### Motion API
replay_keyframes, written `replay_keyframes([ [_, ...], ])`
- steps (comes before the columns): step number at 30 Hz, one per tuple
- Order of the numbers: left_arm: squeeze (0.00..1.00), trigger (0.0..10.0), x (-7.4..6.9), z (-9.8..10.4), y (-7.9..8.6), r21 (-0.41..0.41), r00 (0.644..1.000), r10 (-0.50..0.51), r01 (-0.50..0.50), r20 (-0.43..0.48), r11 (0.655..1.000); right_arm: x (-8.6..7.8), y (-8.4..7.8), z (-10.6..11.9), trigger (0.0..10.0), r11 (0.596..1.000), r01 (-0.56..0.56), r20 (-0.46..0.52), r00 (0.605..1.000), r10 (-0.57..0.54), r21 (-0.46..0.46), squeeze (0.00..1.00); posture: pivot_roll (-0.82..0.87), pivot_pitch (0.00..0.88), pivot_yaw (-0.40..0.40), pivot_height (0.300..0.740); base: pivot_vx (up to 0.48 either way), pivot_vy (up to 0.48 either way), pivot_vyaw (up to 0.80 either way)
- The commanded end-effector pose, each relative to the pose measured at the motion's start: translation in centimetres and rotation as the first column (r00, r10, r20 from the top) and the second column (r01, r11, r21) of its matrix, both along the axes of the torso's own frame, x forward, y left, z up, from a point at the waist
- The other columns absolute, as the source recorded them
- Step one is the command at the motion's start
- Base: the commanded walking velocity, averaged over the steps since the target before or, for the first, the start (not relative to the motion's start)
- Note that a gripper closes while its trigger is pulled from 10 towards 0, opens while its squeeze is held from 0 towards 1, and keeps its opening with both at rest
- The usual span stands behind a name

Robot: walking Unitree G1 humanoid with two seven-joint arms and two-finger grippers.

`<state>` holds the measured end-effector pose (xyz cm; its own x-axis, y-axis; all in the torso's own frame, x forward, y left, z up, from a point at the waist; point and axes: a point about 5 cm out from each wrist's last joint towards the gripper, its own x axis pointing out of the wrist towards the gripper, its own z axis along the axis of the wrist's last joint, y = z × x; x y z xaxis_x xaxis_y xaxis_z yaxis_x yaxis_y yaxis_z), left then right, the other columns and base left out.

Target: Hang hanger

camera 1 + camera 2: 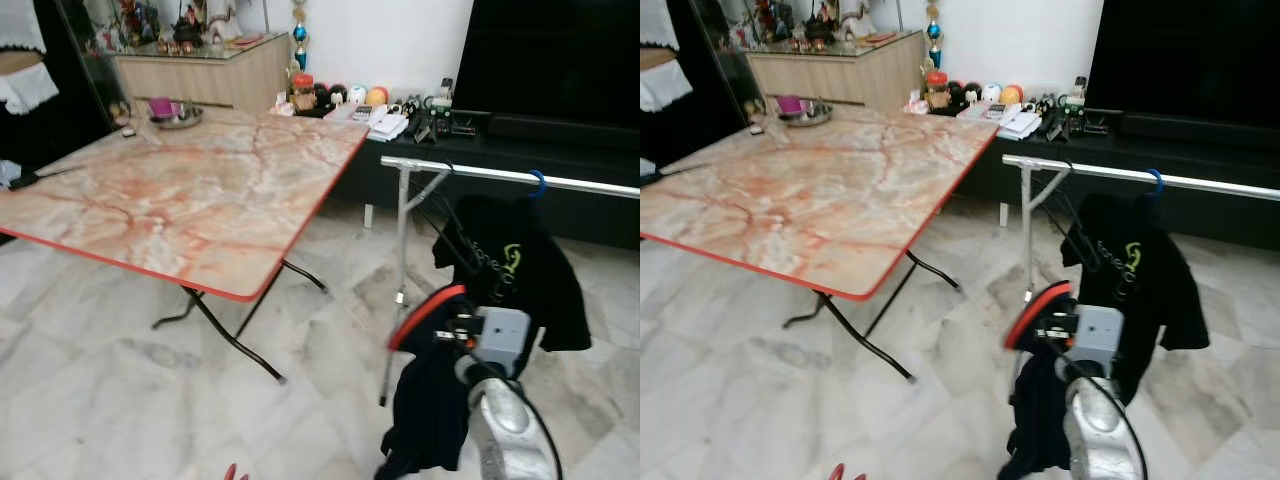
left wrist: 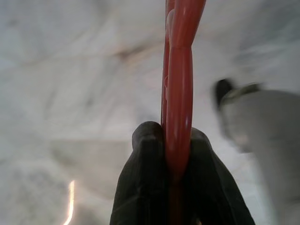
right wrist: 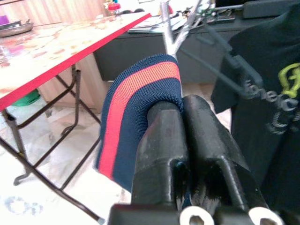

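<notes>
My left gripper [image 2: 171,136] is shut on a red plastic hanger [image 2: 180,70], held low over the marble floor; the hanger's red tip [image 1: 232,472] peeks in at the bottom edge of the left eye view. My right gripper [image 3: 183,105] is shut on a navy garment with a red stripe [image 3: 136,103], which hangs down from it [image 1: 425,400] in front of the silver clothes rail [image 1: 480,172]. A black T-shirt [image 1: 520,270] hangs on that rail from a blue hook [image 1: 538,182], just behind my right gripper [image 1: 452,328].
A folding table with a marble top and red edge [image 1: 200,190] stands to the left; a metal bowl [image 1: 175,117] sits at its far end. A low black TV cabinet [image 1: 540,150] runs behind the rail. Dark bare hangers [image 1: 440,215] hang near the rail's left post.
</notes>
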<state>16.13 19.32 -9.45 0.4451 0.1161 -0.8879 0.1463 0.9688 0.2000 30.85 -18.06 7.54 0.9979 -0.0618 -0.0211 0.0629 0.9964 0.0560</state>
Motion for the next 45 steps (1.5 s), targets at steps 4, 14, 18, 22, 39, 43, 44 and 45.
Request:
replay_keyframes([
  [4,0.0,10.0,-0.5,-0.2,0.2,-0.003,0.999,-0.024,0.024,-0.028,1.0,0.0,-0.4,0.6,10.0,0.999,0.015,0.035,0.999,-0.013,-0.035,0.0,-0.05,0.0,0.069,0.74,0.0,0.48,0.0],
  [14,0.0,10.0,1.0,0.3,-0.4,-0.009,0.998,-0.055,0.055,-0.008,0.998,-0.3,-0.4,0.4,10.0,0.998,0.041,0.04,0.998,-0.039,-0.037,0.0,-0.05,0.0,0.073,0.74,0.0,0.48,0.0],
  [18,0.0,10.0,1.3,0.4,-0.7,-0.013,0.998,-0.058,0.058,-0.003,0.998,-0.3,-0.5,0.4,10.0,0.998,0.049,0.046,0.998,-0.048,-0.031,0.0,-0.05,0.0,0.073,0.74,0.0,0.48,0.0],
  [22,0.0,10.0,0.9,0.3,-0.3,-0.012,0.998,-0.058,0.057,-0.01,0.998,-0.2,-0.4,0.5,10.0,0.998,0.049,0.052,0.998,-0.047,-0.029,0.0,-0.05,0.0,0.071,0.74,0.0,0.48,0.0],
  [39,0.0,10.0,0.2,0.0,-0.5,-0.02,0.998,-0.062,0.062,-0.008,0.998,0.0,-0.5,0.8,10.0,0.998,0.049,0.064,0.997,-0.046,-0.037,0.0,-0.04,0.0,0.061,0.74,0.0,0.282,0.0],
  [43,0.0,10.0,0.1,-0.1,-0.6,-0.033,0.999,-0.046,0.046,-0.002,0.998,0.0,-0.5,1.0,10.0,0.998,0.045,0.07,0.997,-0.042,-0.041,0.0,-0.03,0.0,0.058,0.74,0.0,0.0,0.0],
  [44,0.0,10.0,-0.1,-0.1,-0.7,-0.037,0.999,-0.051,0.05,-0.013,0.998,0.1,-0.4,1.1,10.0,0.998,0.045,0.075,0.996,-0.042,-0.042,0.0,-0.03,0.0,0.058,0.74,0.0,0.0,0.0],
  [45,0.0,10.0,-0.1,-0.1,-0.7,-0.038,0.998,-0.055,0.054,-0.017,0.998,0.1,-0.4,1.2,10.0,0.998,0.044,0.076,0.996,-0.041,-0.042,0.0,-0.03,0.0,0.058,0.74,0.0,0.0,0.0],
])
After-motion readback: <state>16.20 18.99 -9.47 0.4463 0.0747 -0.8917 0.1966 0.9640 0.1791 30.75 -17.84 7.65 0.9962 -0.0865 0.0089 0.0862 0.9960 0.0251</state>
